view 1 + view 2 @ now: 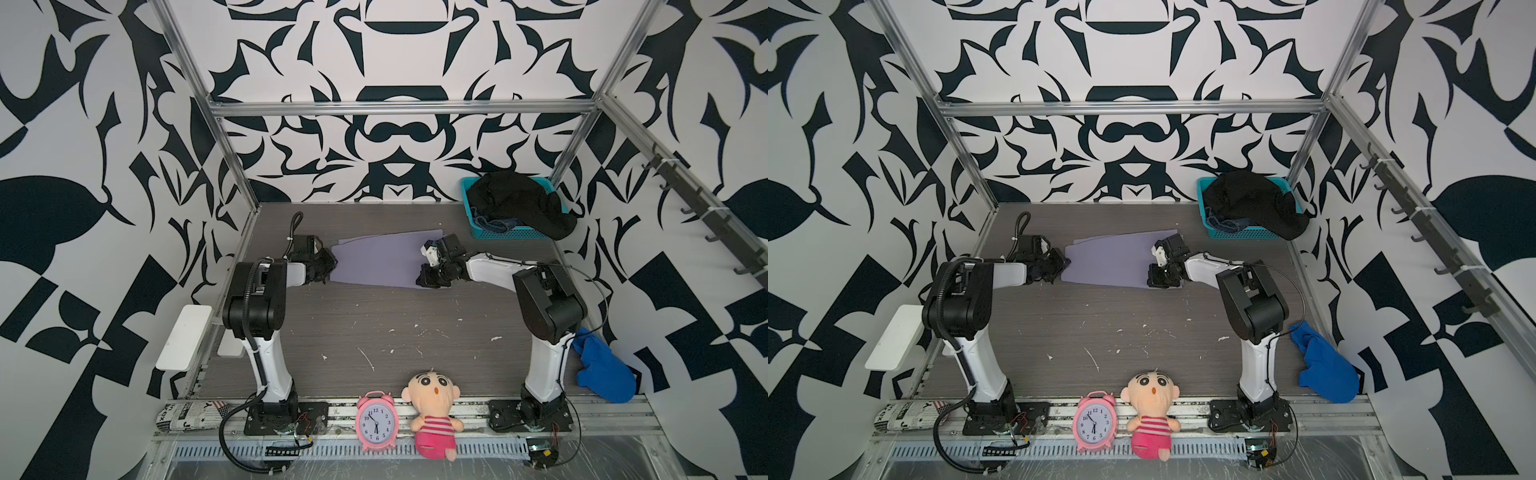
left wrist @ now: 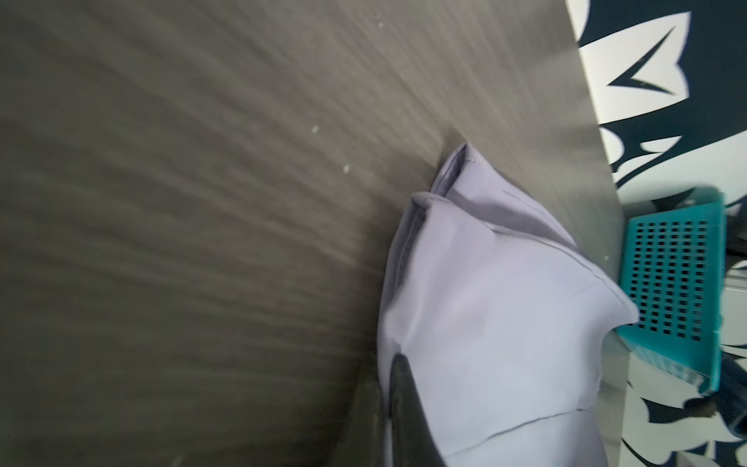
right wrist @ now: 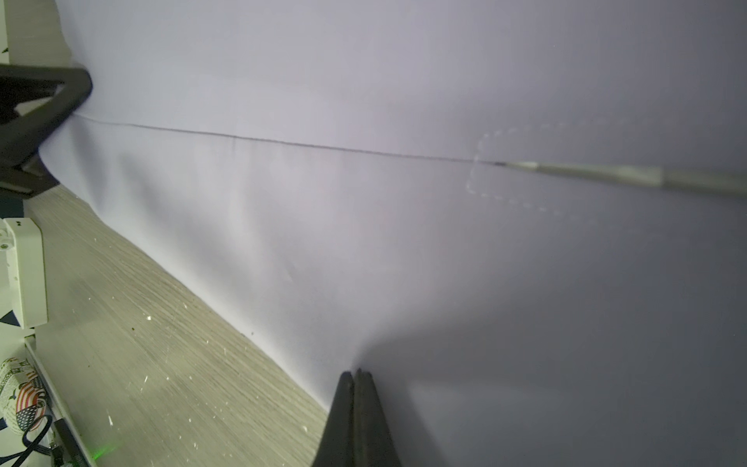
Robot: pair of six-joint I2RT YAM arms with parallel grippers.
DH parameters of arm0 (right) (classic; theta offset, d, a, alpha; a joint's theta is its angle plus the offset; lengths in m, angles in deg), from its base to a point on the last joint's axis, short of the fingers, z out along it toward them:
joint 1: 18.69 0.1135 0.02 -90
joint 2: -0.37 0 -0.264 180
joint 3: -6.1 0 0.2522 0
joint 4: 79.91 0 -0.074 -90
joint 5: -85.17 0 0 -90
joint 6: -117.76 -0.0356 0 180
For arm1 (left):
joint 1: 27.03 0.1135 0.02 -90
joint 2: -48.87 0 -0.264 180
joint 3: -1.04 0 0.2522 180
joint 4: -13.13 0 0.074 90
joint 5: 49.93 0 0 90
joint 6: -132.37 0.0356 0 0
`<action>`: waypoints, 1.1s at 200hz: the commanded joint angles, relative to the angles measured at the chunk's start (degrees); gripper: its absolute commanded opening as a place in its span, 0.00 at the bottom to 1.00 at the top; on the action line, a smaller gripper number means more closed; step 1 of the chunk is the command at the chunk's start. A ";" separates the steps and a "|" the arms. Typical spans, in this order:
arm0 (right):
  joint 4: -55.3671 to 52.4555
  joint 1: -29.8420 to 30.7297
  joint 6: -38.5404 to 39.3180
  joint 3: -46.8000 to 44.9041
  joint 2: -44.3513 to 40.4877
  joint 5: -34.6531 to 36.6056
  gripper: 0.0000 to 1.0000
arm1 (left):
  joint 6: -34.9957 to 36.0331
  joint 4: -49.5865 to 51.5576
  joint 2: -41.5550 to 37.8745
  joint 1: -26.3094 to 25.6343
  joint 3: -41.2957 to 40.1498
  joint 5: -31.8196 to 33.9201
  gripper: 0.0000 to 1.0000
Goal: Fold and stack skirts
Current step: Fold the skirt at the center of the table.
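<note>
The purple skirt [image 1: 374, 259] lies spread mid-bench [image 1: 374, 328], folding unfinished. Left jaws are closed on one end, right jaws pinched shut on the opposite end. Black skirt [image 1: 515, 197] and denim skirt [image 1: 496, 225] lie heaped in the basket [image 1: 515, 235]. No stack exists yet.

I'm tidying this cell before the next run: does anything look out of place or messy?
Yes. The black skirt spills over the rim of the teal basket at the far right corner. A bright blue cloth lies crumpled beside the base of the right arm. White flecks litter the table.
</note>
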 commanded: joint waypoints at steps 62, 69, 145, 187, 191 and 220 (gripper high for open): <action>-6.49 0.55 0.59 14.57 -3.91 -1.16 0.10 | 10.57 25.38 -13.54 -0.08 -0.02 10.21 0.00; -7.15 0.88 0.50 16.56 -2.15 -1.54 0.10 | 11.11 26.40 -14.04 -0.08 0.16 10.81 0.00; -11.48 6.33 -1.03 36.29 17.84 -0.14 0.07 | 12.37 29.70 -16.07 -0.36 2.38 14.26 0.00; -11.69 6.54 -0.93 35.61 21.12 0.61 0.06 | 15.22 33.78 -15.89 -1.51 6.86 17.05 0.00; -11.52 6.52 -0.95 35.18 21.25 0.79 0.06 | 15.53 34.05 -15.77 -1.91 7.44 17.58 0.00; -10.02 6.66 -1.78 32.76 21.76 1.14 0.06 | 17.84 37.72 -13.46 -6.27 13.34 21.75 0.00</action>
